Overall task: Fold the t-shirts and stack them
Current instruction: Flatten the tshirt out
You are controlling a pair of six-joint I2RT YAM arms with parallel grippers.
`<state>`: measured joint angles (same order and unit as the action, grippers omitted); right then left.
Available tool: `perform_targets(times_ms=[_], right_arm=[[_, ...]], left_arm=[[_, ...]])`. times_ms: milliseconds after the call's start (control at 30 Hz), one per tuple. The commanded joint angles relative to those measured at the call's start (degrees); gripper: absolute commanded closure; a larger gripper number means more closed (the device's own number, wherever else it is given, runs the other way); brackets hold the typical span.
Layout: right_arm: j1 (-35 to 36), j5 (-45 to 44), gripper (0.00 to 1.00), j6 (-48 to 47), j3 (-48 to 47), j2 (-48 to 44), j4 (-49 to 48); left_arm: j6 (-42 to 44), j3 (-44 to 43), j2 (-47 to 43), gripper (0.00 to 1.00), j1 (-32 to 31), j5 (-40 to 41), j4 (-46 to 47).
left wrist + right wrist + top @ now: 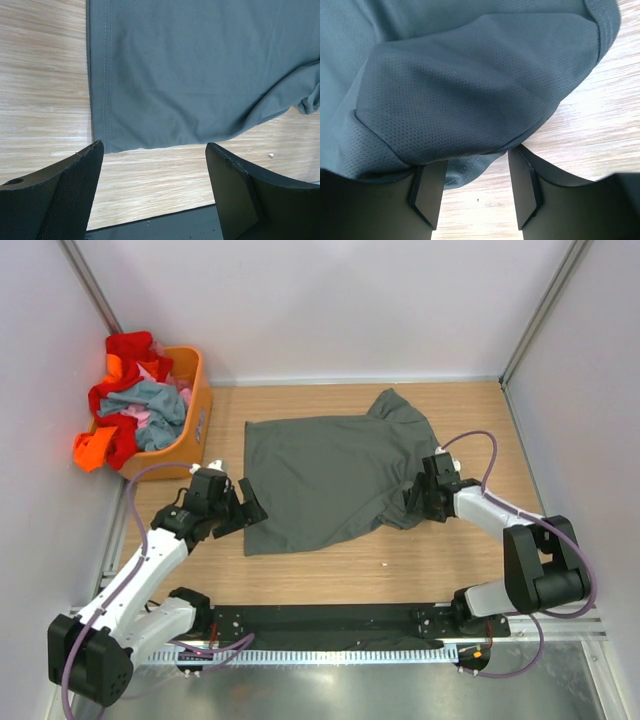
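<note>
A dark grey t-shirt [330, 475] lies spread flat on the wooden table, its bottom hem to the left. My left gripper [250, 512] is open just off the shirt's near-left corner; in the left wrist view the hem corner [107, 145] lies just beyond the wide-apart fingers [75, 190], with nothing between them. My right gripper [415, 505] sits at the shirt's near-right sleeve. In the right wrist view the folded sleeve [470, 90] bulges over the gripper [472, 162]; the jaws stand apart, a stitched edge of cloth pokes in beside the left finger [427, 190], and bare table shows in the gap.
An orange plastic basket [197, 410] stands at the far left, heaped with red, orange, pink and blue-grey t-shirts [135, 405]; some hang over its left rim. White walls close in on the table at the back and sides. A black rail runs along the near edge [330, 625].
</note>
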<state>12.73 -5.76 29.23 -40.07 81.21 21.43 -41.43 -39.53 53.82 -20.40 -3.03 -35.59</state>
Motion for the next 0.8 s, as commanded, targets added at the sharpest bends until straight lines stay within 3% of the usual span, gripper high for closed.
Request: perform_targets(times_ms=[0,67,200,367,433,633,767], right_arm=[[0.01,1.71,0.43,0.12,2.36,-2.36,-2.36],[0.01,2.24,0.46,0.65,3.51,-3.6,-2.71],[0.01,2.42,0.62,1.53,4.74,-5.18,-3.24],[0.01,2.16,0.9,1.88,4.74,-6.15,-2.62],[0.01,2.33,0.97,2.05,4.66,-6.5,-2.18],[-0.07,4.44,0.99,6.0,-0.69,-15.97,8.16],[0.01,2.86,0.99,12.67,-9.12,-26.08,23.35]], left_arm=[[1.18,0.33,0.58,0.17,-0.16,0.48,2.37],[1.18,0.5,0.76,0.17,-0.25,0.48,2.63],[1.0,0.68,0.93,0.17,-0.16,0.65,2.81],[1.0,0.77,0.58,0.17,-0.16,0.92,2.81],[0.91,0.77,0.58,0.17,-0.25,1.09,2.64],[0.83,-0.28,-0.56,0.17,-0.25,0.48,1.5],[0.65,-2.12,-2.93,0.17,-0.16,0.04,-0.7]])
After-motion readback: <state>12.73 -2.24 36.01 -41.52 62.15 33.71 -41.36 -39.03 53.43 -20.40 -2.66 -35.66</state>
